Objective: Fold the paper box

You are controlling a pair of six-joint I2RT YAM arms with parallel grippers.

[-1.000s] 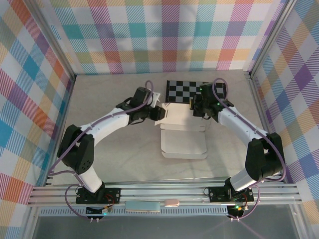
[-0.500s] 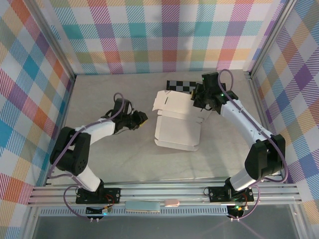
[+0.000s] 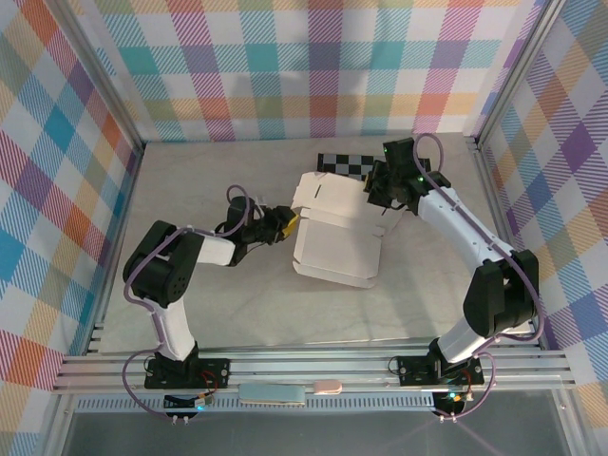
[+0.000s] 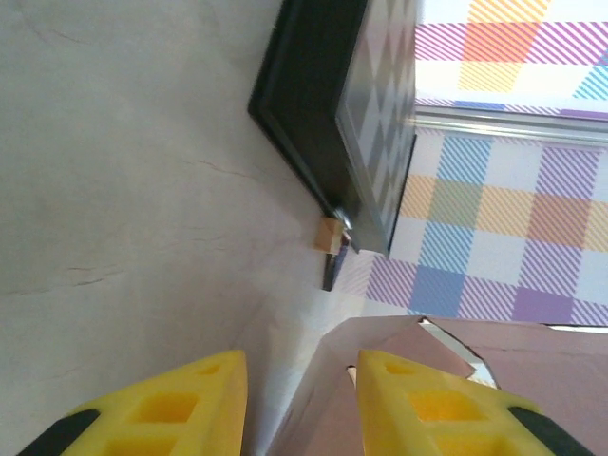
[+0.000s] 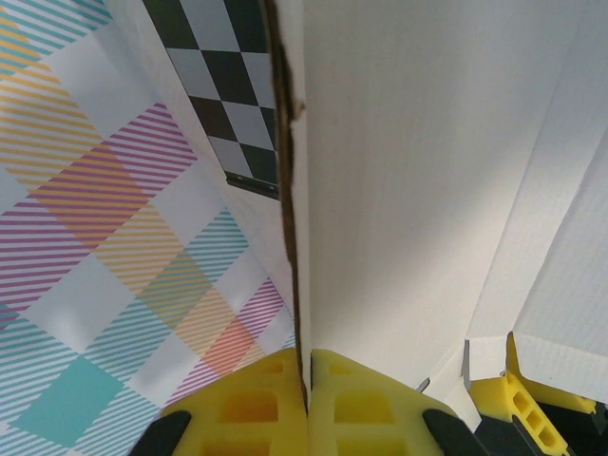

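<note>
Pastel plaid walls (image 3: 285, 66), beige tabletop (image 3: 209, 313), aluminium rails (image 3: 313, 366)

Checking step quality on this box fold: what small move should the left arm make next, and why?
Probably close the left end effector: it is open, with a flap edge of the paper box seemingly inside its gap, while the right end effector is pinched shut on another panel.

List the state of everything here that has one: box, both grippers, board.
paper box: partly folded, flaps raised, not closed.
left gripper: open, a box flap's edge between its fingers, not clamped.
right gripper: shut on the paper box's edge.
checkerboard: lying flat, near part hidden under the paper box.
</note>
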